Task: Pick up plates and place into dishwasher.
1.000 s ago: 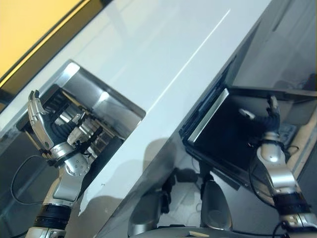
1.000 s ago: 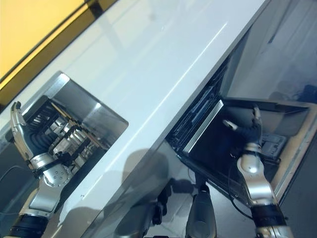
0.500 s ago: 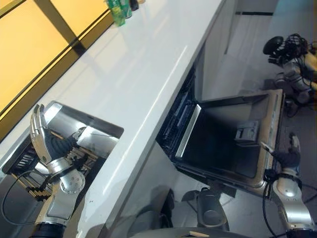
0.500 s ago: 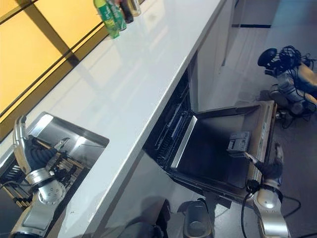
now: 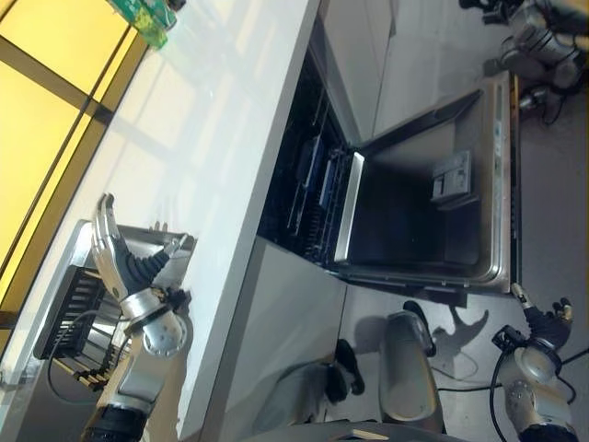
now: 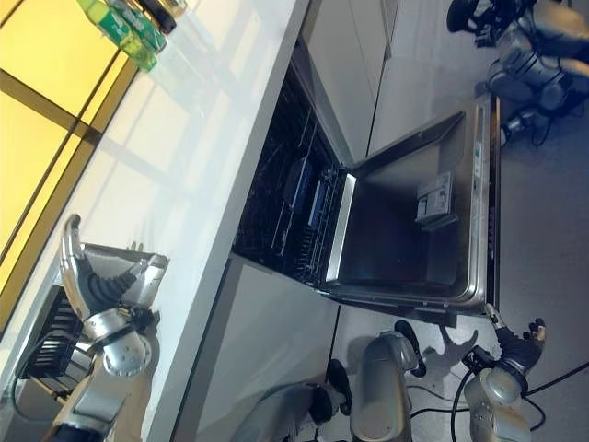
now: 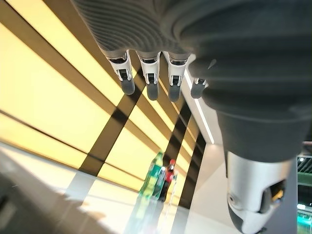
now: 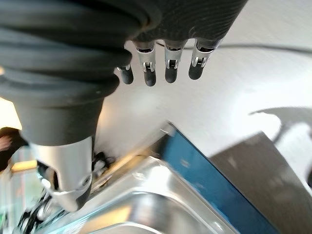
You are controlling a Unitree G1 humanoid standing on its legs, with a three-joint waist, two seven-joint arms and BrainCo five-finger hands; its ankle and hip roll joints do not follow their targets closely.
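Observation:
I see no plate. My left hand (image 5: 124,272) is raised open over the steel sink (image 5: 175,249), fingers straight and holding nothing; the left wrist view shows its fingers (image 7: 148,80) against yellow window panels. A dark dish rack (image 5: 69,308) lies in the sink below it. The dishwasher (image 5: 414,212) stands open under the white counter (image 5: 212,129), its door folded down and its inner racks (image 5: 308,189) in shadow. My right hand (image 5: 545,327) hangs open beyond the door's outer edge, over the floor. The right wrist view has its fingers (image 8: 168,66) above a steel edge (image 8: 146,195).
Green and dark bottles (image 5: 147,14) stand at the far end of the counter, also in the left wrist view as bottles (image 7: 158,178). Another robot (image 5: 543,32) sits on the floor past the dishwasher. The lowered door blocks the space in front of the machine.
The camera has swung, shifting the whole picture. My right hand has come off the dishwasher door's inner face to beyond its outer edge. The left hand stays raised by the sink.

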